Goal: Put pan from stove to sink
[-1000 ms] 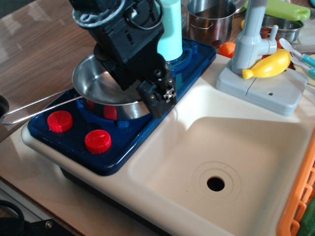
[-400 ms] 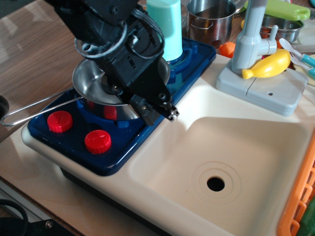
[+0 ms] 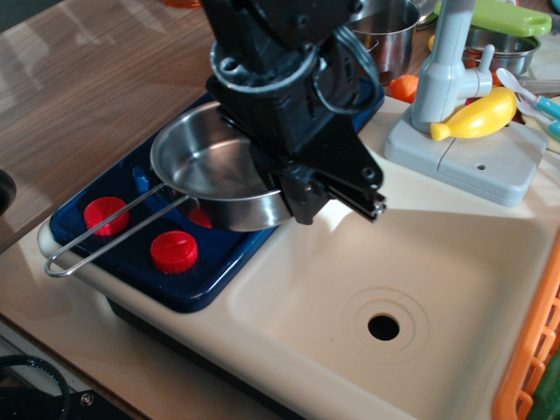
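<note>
Pan (image 3: 214,171): shiny steel, nothing in it, raised and tilted over the right part of the stove (image 3: 131,245), right rim reaching toward the sink edge; wire handle slanting down-left across the red knobs (image 3: 140,232). Gripper (image 3: 297,188): black, fingers clamped on the pan's right rim, one inside and one outside the wall. Sink (image 3: 437,262): cream basin, holding nothing, black drain hole in the floor; grey faucet (image 3: 451,66) on its base behind, yellow toy (image 3: 477,115) lying on that base. Pot (image 3: 385,31): steel, behind the stove, largely hidden by the arm; contents not discernible. Second steel vessel (image 3: 503,48) at the back right under a green item (image 3: 512,16); contents unclear. Orange basket (image 3: 534,350): only the edge showing at the right border. Against one second ago: pan then seated flat on the left burner with the handle jutting left past the stove; now lifted and shifted right toward the sink. Arm likewise carried right, now covering the pale blue cup seen earlier on the rear burner.
</note>
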You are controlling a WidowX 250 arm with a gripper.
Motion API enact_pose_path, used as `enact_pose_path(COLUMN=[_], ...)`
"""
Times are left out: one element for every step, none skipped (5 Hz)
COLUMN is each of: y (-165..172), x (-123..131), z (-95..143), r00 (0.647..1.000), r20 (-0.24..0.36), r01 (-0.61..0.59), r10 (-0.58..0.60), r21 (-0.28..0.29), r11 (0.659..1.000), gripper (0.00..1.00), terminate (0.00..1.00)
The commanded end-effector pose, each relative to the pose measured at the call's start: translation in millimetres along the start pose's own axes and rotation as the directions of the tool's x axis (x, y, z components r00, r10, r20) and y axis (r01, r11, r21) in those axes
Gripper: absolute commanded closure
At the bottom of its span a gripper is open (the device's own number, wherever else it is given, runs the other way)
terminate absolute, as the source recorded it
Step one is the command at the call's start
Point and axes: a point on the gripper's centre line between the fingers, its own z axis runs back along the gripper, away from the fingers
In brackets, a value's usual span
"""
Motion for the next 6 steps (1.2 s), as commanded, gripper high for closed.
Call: enact_pose_path(y=[-29.5,-47.2,-52.1,-56.6,-66.6,-66.6], x=[22.5,32.4,35.9,33.7,33.0,33.0], z=[12.4,12.1,4.3,-6.2,-7.0,-7.0], r00=[0.997,0.996,0.998,0.996,0.994,0.994], r20=[0.017,0.013,0.002,0.044,0.06,0.06], r01=[-0.073,-0.094,-0.069,-0.078,-0.092,-0.092], r10=[0.073,0.093,0.069,0.078,0.09,0.09], r21=[0.007,0.028,0.032,0.005,0.03,0.03], r11=[0.997,0.995,0.997,0.997,0.995,0.995], gripper=[1.0,1.0,1.0,0.0,0.0,0.0], terminate=[0.0,0.0,0.0,0.0,0.0,0.0])
